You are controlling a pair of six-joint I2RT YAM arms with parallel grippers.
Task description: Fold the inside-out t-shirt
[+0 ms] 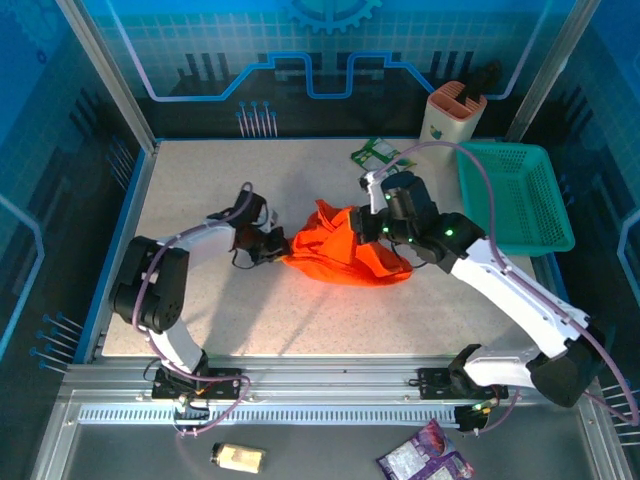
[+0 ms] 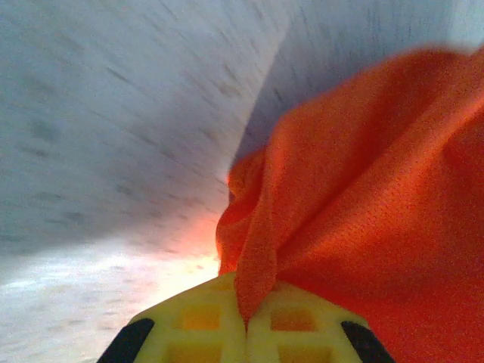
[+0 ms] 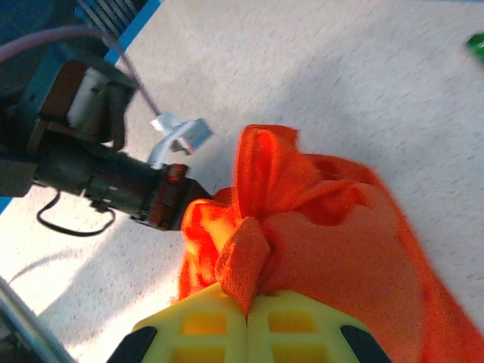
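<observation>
Left fingers and right fingers each pinch the bunched t-shirt; folds hide its sleeves.

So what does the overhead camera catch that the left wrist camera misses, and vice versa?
Overhead: the teal plastic mesh basket at the right of the pale speckled table, a pale orange-topped holder behind it, and the right end effector gripping the crumpled bright orange cloth t-shirt. Left wrist: a fold of that cloth pinched between the left end effector's shut yellow pads. Both: the t-shirt and the table.
</observation>
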